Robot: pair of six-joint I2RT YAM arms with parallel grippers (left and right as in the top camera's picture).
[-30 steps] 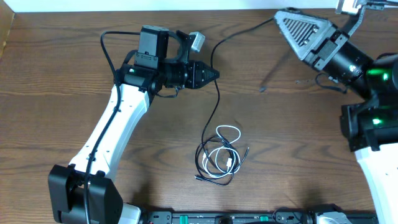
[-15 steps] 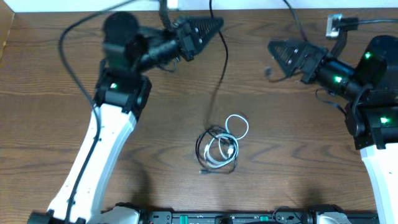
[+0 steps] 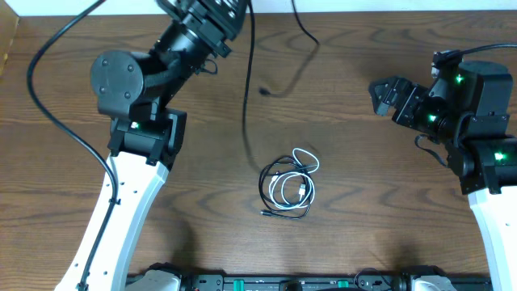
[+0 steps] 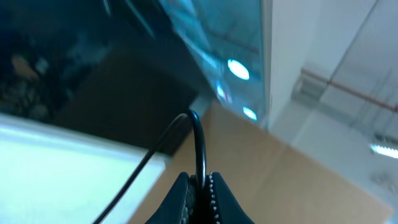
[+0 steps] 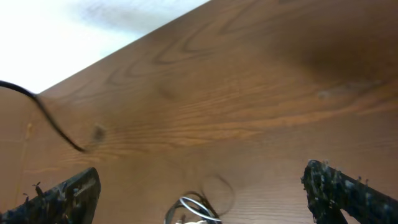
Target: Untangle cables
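My left gripper [image 4: 199, 182] is shut on a black cable [image 4: 198, 140] and is raised high; in the overhead view its tips lie past the top edge. That black cable [image 3: 245, 97] hangs down to the tangle [image 3: 288, 187] on the table, and its free end [image 3: 264, 91] dangles beside it. In the tangle a white cable [image 3: 317, 164] loops with a second black cable [image 3: 263, 190]. My right gripper [image 3: 386, 95] is open and empty at the right, apart from the cables. In the right wrist view its fingers [image 5: 62, 196] stand wide, with the white cable [image 5: 193, 208] low between them.
The wooden table [image 3: 380, 210] runs under both arms. A thick black wire [image 3: 48, 97] arcs along the left arm. The right arm's base [image 3: 489, 162] stands at the right edge.
The left arm has swung up and back, drawing the black cable up out of the pile. The right gripper has opened, let go of the cable's end and dropped back to the right.
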